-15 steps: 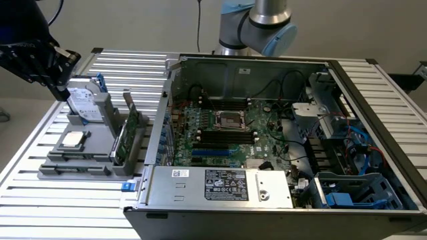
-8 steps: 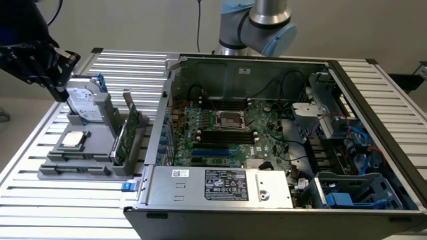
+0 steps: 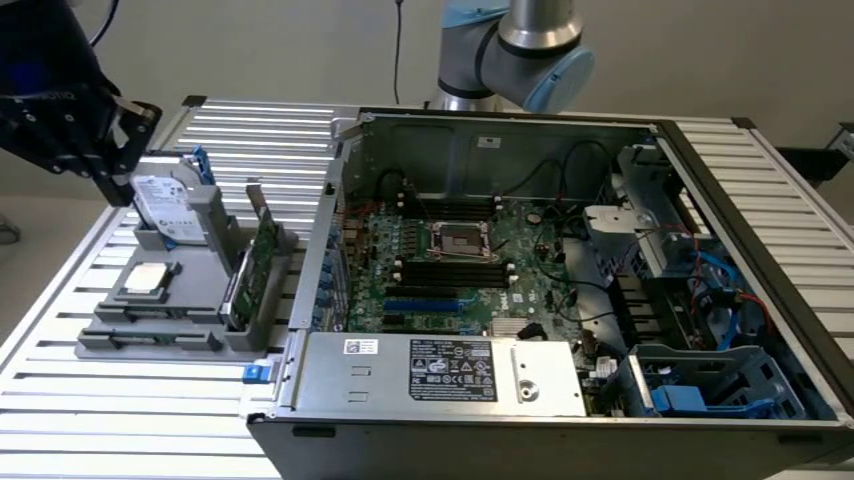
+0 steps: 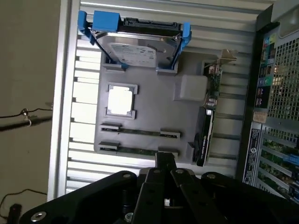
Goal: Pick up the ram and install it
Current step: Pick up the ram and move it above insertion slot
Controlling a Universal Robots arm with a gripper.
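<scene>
The hand (image 4: 164, 157) is fully closed with nothing in it, poised above one edge of the grey holder (image 4: 149, 98) on the slatted bench (image 3: 120, 410). The ram (image 4: 139, 132) sits edge-up in the holder's slots (just beside the silver processor chip (image 4: 120, 100)), outside the open computer case (image 3: 561, 250).

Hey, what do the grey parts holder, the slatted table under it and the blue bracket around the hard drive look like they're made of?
The grey holder is likely plastic, perhaps printed: matte, uniform grey, with shaped pockets. The table looks like aluminium: pale silvery ribbed slats with a soft sheen. The blue bracket is probably plastic: saturated blue, smooth and slightly glossy.
</scene>
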